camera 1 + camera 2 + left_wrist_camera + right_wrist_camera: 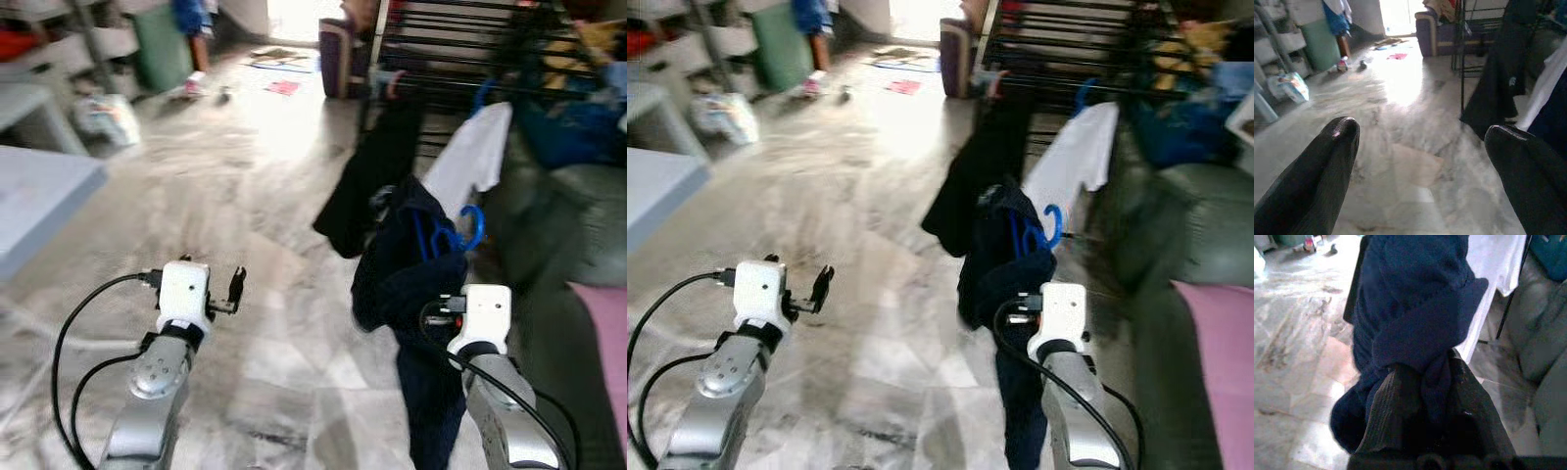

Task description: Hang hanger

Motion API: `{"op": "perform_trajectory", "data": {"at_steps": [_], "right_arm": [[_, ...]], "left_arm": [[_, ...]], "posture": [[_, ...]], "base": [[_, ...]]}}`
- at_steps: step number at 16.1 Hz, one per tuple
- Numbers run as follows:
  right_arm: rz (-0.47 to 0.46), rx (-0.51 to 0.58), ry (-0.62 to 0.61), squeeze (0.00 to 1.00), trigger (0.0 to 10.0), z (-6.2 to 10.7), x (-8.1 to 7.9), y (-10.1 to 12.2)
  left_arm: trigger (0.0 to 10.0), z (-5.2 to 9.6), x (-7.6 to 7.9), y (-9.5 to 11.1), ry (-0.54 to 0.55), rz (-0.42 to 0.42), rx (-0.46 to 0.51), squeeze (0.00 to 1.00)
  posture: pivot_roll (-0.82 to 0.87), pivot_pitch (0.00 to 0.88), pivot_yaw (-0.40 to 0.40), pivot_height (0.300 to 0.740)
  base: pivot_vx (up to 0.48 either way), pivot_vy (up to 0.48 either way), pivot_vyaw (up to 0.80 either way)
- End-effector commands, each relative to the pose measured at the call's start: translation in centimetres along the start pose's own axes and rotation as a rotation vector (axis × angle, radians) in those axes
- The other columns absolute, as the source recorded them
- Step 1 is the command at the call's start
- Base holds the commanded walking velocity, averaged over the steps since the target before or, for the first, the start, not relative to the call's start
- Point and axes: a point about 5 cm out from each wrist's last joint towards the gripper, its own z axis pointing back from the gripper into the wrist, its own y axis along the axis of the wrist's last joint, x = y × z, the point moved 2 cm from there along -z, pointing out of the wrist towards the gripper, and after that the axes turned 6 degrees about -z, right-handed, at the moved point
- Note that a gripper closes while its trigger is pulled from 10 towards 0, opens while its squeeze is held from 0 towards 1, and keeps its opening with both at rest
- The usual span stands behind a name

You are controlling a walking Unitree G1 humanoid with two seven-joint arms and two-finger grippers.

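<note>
We see only a loop of the blue hanger (468, 231); the dark navy garment (411, 284) wraps the rest, and the garment's lower end runs off the bottom edge. In the right wrist view the right claw (1422, 382) has its fingertips sunk in that cloth, so we cannot tell whether it pinches the hanger too. The drying rack (460, 49) is blurred and cut by the top edge, its load unreadable. A blue cloth is cropped above. The table (39, 196) is cut at the left edge.
</note>
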Motion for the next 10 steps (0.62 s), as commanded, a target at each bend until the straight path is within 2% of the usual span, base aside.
{"op": "perform_trajectory", "data": {"at_steps": [1, 5, 8, 10], "right_arm": [[0.008, 0.089, -0.014, 0.00, 10.0, 0.1, 0.1, 1.9], [0.001, 0.100, -0.043, 0.00, 10.0, 0.5, 0.5, 1.8], [-0.008, 0.103, -0.043, 0.00, 10.0, 0.5, 0.2, 1.7], [0.011, 0.092, -0.004, 0.00, 10.0, 0.5, -0.3, 1.5]], "left_arm": [[10.0, -0.6, 0.2, 0.7, -0.011, -0.010, 0.015, 0.00], [10.0, -1.6, 0.8, 1.3, -0.031, -0.032, 0.030, 0.00], [10.0, -1.5, 0.5, 1.2, -0.008, -0.035, 0.021, 0.00], [10.0, -0.9, -0.5, 0.4, 0.056, -0.048, -0.013, 0.00]], "posture": [[-0.03, 0.000, 0.022, 0.740], [-0.05, 0.000, 0.052, 0.740], [-0.04, 0.000, 0.058, 0.740], [-0.02, 0.000, 0.053, 0.740]], "base": [[0.000, 0.000, 0.80], [0.000, 0.000, 0.80], [0.000, 0.000, 0.80], [0.000, 0.000, 0.80]]}}
